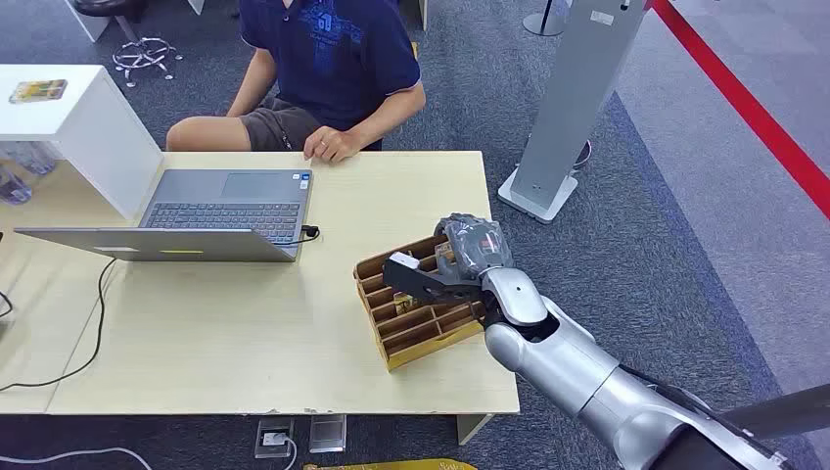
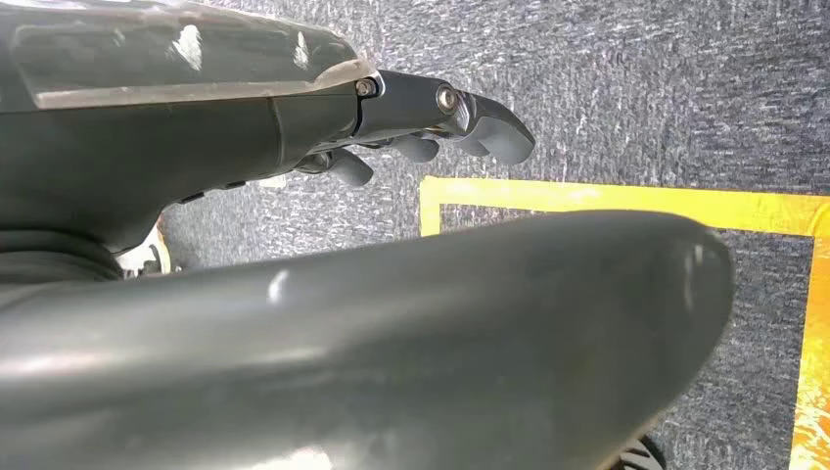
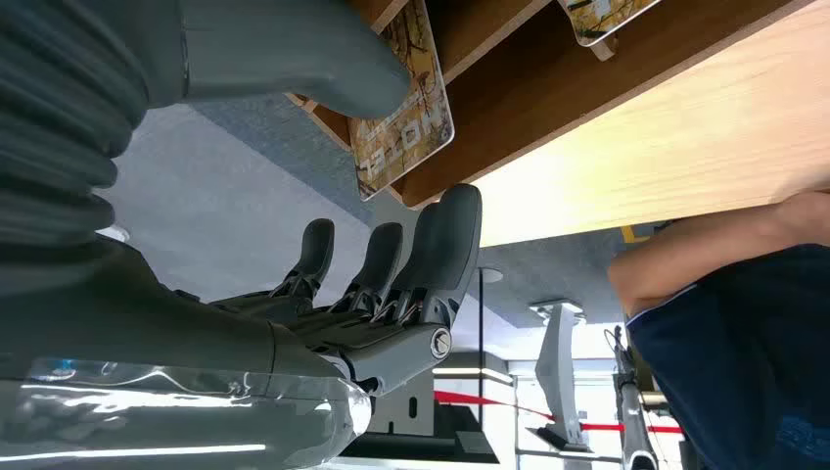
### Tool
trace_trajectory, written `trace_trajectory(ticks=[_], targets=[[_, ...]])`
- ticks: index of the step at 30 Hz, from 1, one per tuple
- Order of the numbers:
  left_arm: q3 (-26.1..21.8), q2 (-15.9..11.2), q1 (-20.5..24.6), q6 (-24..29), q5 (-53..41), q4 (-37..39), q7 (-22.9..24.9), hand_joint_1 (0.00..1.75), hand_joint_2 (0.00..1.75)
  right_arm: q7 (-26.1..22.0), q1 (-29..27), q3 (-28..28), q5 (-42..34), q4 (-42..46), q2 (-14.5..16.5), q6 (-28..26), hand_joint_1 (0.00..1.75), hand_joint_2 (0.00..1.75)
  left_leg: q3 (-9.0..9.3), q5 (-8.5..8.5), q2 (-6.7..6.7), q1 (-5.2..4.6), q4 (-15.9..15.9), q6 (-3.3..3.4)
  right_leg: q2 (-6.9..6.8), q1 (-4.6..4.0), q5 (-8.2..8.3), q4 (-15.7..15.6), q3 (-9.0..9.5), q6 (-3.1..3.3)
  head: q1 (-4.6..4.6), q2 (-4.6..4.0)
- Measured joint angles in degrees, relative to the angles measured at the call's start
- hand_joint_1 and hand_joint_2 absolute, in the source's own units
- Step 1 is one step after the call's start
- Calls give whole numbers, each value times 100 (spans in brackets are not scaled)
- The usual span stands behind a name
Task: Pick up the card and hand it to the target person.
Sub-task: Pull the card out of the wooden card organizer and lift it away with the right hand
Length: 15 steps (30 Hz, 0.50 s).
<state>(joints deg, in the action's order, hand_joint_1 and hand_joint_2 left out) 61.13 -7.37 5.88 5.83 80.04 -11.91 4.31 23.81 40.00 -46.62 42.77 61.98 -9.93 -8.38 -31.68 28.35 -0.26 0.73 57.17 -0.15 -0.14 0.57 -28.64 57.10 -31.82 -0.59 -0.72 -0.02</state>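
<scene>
Head view: card [image 3: 403,137] behind robot hand [image 1: 460,257]

Office: laptop [image 1: 210,217] on desk [image 1: 294,323], grey carpet [image 1: 675,225]

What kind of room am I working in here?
Probably an office or a reception-style test area: a desk with an open laptop, a seated person across it, grey carpet, a red barrier belt, and a kiosk stand.

Right robot hand [image 3: 323,245] thumb touching card [image 3: 403,117] in wooden holder [image 3: 509,88]; fingers [image 3: 445,245] spread apart.
</scene>
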Motion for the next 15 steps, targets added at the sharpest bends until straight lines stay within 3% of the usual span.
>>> trace_trajectory(ticks=[15], targets=[[0,0,0,1,-15,0,32,0,0,67,-89,10,15,21,-48,45,92,175,1,0,1,0,0,0,0,0,0,0,0,0,-2,0]])
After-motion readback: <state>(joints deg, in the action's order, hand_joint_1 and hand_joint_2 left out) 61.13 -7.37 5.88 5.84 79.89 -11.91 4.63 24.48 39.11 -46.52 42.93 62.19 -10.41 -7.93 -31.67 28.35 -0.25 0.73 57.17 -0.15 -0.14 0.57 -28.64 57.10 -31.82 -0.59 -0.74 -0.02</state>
